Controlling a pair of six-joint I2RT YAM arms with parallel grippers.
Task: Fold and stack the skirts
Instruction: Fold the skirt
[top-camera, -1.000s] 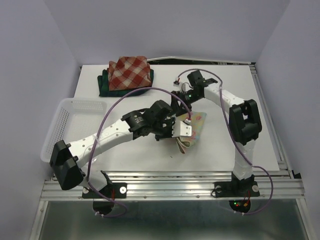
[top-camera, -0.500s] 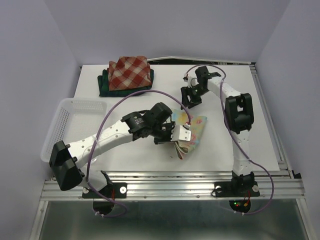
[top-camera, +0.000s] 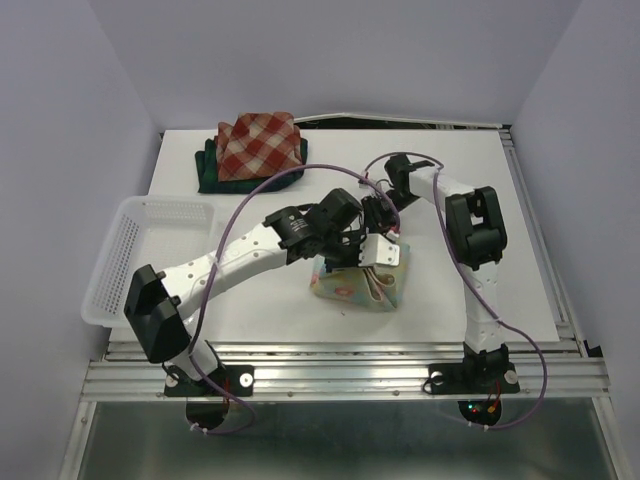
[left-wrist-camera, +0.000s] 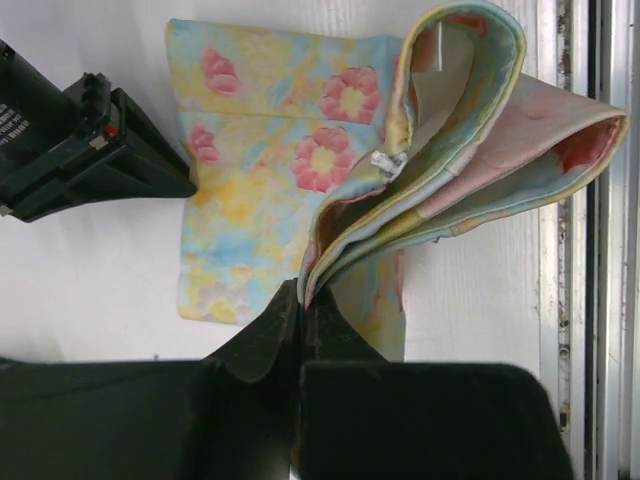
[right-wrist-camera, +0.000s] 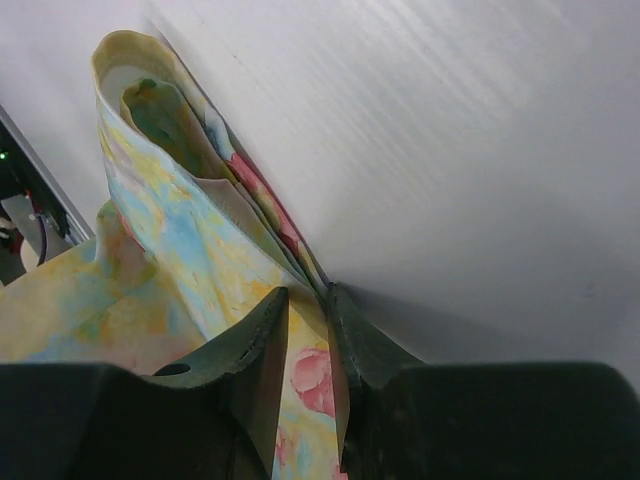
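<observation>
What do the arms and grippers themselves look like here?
Both alike: left arm and right arm have white links with black joints; a purple cable loops along each. Left gripper and right gripper have plain black fingers.

The top view hangs high above and behind the arm bases, facing 12 o'clock, far enough off to take in the whole desk (top-camera: 530, 240). The left wrist view sits just behind the left pincer (left-wrist-camera: 300, 295), looking along its fingers, very close to the flowered skirt (top-camera: 350, 285). The right wrist view sits likewise behind the right pincer (right-wrist-camera: 305, 295), close and low over the desk. All three share that skirt. The left wrist view also catches the other pincer at 9 o'clock.
</observation>
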